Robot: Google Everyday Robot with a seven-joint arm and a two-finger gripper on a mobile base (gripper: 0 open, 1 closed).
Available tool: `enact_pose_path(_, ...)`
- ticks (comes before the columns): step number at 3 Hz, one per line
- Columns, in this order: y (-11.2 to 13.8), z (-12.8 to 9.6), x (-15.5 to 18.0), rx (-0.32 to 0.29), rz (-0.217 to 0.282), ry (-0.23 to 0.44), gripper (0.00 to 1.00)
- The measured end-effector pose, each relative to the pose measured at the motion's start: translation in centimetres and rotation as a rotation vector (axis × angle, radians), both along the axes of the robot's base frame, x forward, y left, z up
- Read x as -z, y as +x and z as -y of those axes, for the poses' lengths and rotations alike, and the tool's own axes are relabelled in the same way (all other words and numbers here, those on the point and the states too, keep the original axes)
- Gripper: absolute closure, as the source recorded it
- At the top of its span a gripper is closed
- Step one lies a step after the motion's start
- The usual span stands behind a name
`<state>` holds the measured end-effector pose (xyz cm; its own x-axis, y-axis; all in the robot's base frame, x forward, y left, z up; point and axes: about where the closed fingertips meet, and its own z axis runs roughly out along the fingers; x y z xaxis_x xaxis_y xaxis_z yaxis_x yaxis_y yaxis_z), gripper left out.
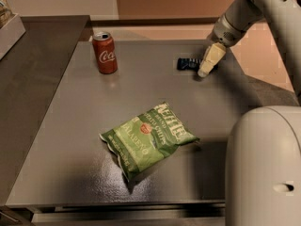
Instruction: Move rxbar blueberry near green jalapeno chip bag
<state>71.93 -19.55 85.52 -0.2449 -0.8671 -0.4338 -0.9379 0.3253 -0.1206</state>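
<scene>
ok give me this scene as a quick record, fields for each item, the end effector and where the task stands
rxbar blueberry: lying flat at the far side of the table, right of centre
end effector: pointing down at the bar's right end, far right of the table
green jalapeno chip bag: lying flat near the front centre, well apart from the bar
coke can: upright, far left
task status: bar not yet moved near the bag
</scene>
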Motion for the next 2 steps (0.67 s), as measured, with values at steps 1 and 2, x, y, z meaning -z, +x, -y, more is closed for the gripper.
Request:
enact_pose_path(1,-0.38,0.19,0.6,-0.005,-0.019,-0.003,0.0)
enact_pose_path(2,-0.74,0.16,1.53,-0.013,-0.044,-0.007,0.0)
